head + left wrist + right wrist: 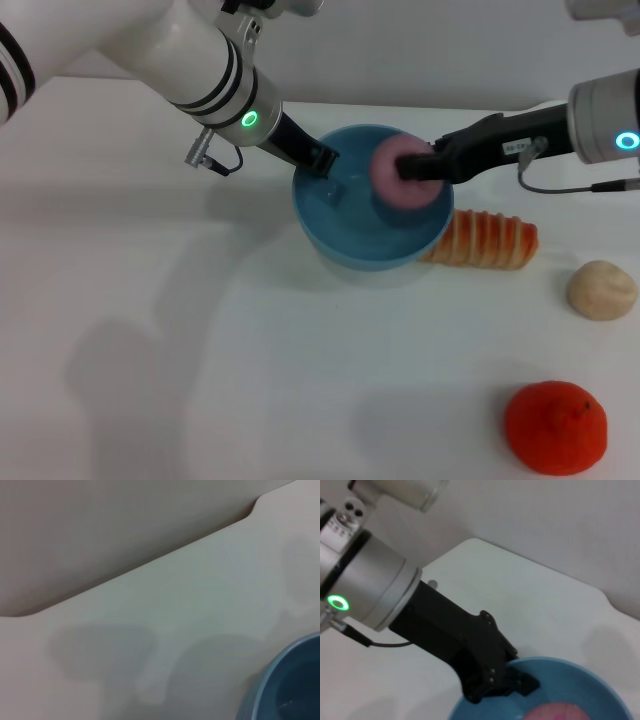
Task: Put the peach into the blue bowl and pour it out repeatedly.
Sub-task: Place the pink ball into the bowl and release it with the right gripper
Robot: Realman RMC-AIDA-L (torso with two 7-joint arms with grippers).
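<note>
White table (200, 380) against a plain pale wall (560, 520). One blue bowl (345, 240); left gripper (322, 160) clamped on its far-left rim. One peach (403, 175) over the bowl, gripped by the right gripper (418, 166). One striped orange item (490, 241), one beige lump (601, 290), one orange-red fruit (556, 427).

Both grippers (322, 160) (412, 167) extended inward, clamped.
</note>
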